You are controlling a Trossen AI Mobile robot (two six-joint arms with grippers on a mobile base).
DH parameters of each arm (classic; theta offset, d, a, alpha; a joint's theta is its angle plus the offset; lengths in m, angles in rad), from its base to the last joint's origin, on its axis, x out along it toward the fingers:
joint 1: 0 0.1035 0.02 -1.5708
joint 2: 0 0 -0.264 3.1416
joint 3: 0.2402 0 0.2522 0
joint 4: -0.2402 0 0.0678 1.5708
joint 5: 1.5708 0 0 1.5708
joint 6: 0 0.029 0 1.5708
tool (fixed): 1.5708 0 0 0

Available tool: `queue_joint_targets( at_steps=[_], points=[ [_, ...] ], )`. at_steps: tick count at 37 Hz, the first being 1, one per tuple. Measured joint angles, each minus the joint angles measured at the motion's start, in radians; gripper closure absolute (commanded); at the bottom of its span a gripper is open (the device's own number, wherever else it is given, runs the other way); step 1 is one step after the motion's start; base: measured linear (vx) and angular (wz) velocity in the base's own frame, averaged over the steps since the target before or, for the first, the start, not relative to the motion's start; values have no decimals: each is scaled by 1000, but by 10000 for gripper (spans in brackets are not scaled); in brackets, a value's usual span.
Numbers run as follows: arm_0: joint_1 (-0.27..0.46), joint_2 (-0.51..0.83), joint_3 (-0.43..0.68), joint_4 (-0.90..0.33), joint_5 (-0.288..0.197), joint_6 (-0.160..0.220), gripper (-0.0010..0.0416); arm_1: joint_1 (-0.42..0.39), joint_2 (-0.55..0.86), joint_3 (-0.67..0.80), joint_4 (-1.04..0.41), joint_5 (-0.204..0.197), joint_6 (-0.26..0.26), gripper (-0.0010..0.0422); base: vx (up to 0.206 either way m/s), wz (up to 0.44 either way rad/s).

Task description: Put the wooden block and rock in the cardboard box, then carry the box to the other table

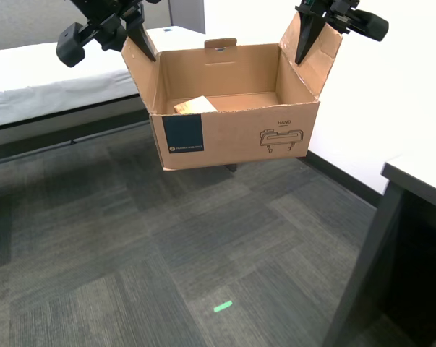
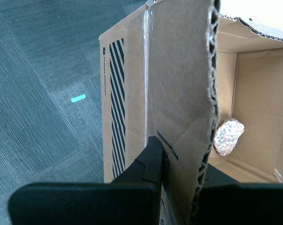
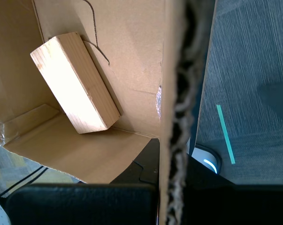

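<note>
**Loaded box hangs between two arms, clear of the floor**

The cardboard box (image 1: 232, 137) is held in the air above grey carpet (image 1: 131, 275), one raised side flap in each set of jaws; my first gripper (image 1: 139, 37) is clenched on the flap at the exterior view's left, my second gripper (image 1: 309, 42) on the flap at the exterior view's right; in each wrist view the corrugated edge runs straight down between the fingers.

Both items are inside: the wooden block (image 3: 75, 82) lies on the box floor at the first gripper's end, slanted against the wall; the rock (image 2: 228, 136) sits in a bottom corner at the second gripper's end, hidden from the exterior view by the front wall.

The box's long axis runs from one gripper to the other, so the load hangs level only while both arms travel together.

A white-covered table (image 1: 30, 79) stands behind the box toward the exterior view's left, nearer the first gripper's end; it looks like the likely destination, though another table (image 1: 420, 173) edges in at the exterior view's right.

The packing appears done and the carry under way; the thin flaps bearing all the weight seem the weak point.
</note>
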Motion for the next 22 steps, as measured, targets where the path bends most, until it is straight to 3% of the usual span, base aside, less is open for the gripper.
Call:
queue_joint_targets(
  at_steps=[8, 15, 22],
  points=[
    [0, 0, 0, 9, 0, 30, 406, 0, 0, 0, 8, 0, 26, 413, 145, 263],
    [1, 0, 0, 10, 0, 35, 406, 0, 0, 0, 16, -1, 140, 413, 152, 311],
    [3, 0, 0, 10, 0, 63, 406, 1, 0, -3, 8, 7, 167, 413, 154, 317]
  ],
)
